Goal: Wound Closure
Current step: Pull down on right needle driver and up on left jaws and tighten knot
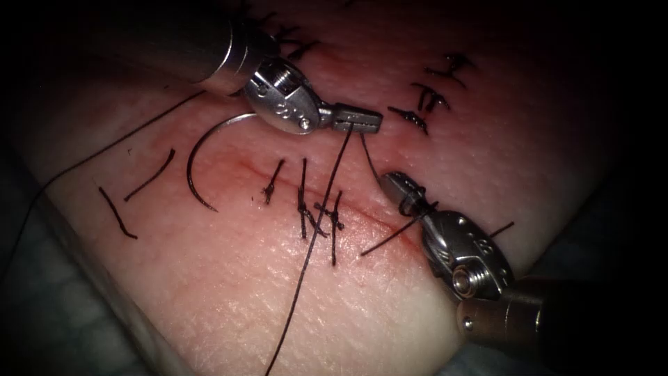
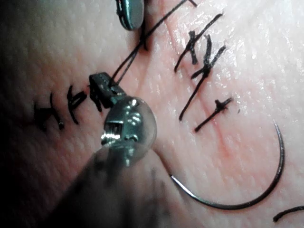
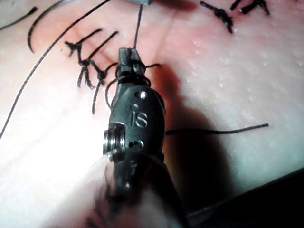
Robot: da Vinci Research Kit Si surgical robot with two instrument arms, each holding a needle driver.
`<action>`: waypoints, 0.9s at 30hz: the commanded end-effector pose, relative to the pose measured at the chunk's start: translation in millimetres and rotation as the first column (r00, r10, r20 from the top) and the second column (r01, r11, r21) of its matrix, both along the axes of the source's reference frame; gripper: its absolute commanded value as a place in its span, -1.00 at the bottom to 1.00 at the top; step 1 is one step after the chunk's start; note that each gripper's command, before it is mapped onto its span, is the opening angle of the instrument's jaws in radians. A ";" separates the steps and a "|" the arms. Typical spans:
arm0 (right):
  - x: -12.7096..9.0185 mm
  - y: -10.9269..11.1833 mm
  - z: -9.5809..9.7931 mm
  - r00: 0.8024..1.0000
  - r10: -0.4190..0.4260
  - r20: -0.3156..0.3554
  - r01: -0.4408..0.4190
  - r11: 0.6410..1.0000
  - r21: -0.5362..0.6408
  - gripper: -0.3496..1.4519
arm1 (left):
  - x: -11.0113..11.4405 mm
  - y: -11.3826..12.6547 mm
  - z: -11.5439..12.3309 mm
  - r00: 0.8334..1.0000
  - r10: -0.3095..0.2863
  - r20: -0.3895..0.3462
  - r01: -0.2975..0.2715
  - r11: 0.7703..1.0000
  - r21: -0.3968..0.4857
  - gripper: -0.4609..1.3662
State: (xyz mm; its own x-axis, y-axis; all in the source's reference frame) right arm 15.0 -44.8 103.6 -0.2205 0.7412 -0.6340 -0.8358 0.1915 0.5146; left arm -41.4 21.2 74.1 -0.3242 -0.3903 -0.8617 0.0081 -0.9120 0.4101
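The left tool reaches in over the cut, its jaws shut on the thread. From there one strand runs down across the stitches. A second short strand leads to the right tool just right of the cut. The right tool's jaws are shut with thread wound round them. The curved needle lies free on the tissue to the left of the stitches; neither tool holds it. It also shows near the left tool as a dark arc, the needle.
An older row of stitches sits at the far right of the tissue. Loose cut thread ends lie left of the needle, and another end runs under the right tool. The tissue's edge drops off at the left.
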 end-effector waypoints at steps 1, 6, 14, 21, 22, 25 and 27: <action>0.3 -0.4 -0.2 1.000 -0.005 0.003 0.005 1.000 -0.004 -1.00 | -0.3 0.5 0.4 1.000 0.010 -0.007 -0.010 1.000 0.004 -0.88; 1.0 -1.6 -0.6 1.000 -0.013 0.006 0.013 1.000 -0.008 -1.00 | -1.5 3.0 1.8 1.000 0.006 -0.010 -0.006 1.000 0.011 -0.88; 0.8 -3.7 0.4 0.999 -0.026 0.018 0.027 1.000 -0.003 -1.00 | -2.6 7.1 4.1 1.000 -0.003 -0.008 0.003 1.000 0.016 -0.88; 0.8 -5.1 0.3 0.999 -0.029 0.022 0.029 1.000 -0.007 -1.00 | -2.9 10.0 5.8 1.000 -0.014 -0.012 0.014 1.000 0.019 -0.88; 0.9 -5.1 0.2 0.999 -0.029 0.021 0.029 1.000 -0.007 -1.00 | -2.9 10.3 6.0 1.000 -0.015 -0.013 0.015 1.000 0.019 -0.88; 0.9 -5.3 0.0 0.999 -0.030 0.020 0.030 1.000 -0.007 -1.00 | -3.0 11.1 6.5 1.000 -0.018 -0.014 0.018 1.000 0.018 -0.88; 0.9 -5.4 -0.1 0.999 -0.032 0.021 0.032 0.999 -0.005 -1.00 | -3.0 11.5 6.8 1.000 -0.021 -0.014 0.021 0.999 0.024 -0.88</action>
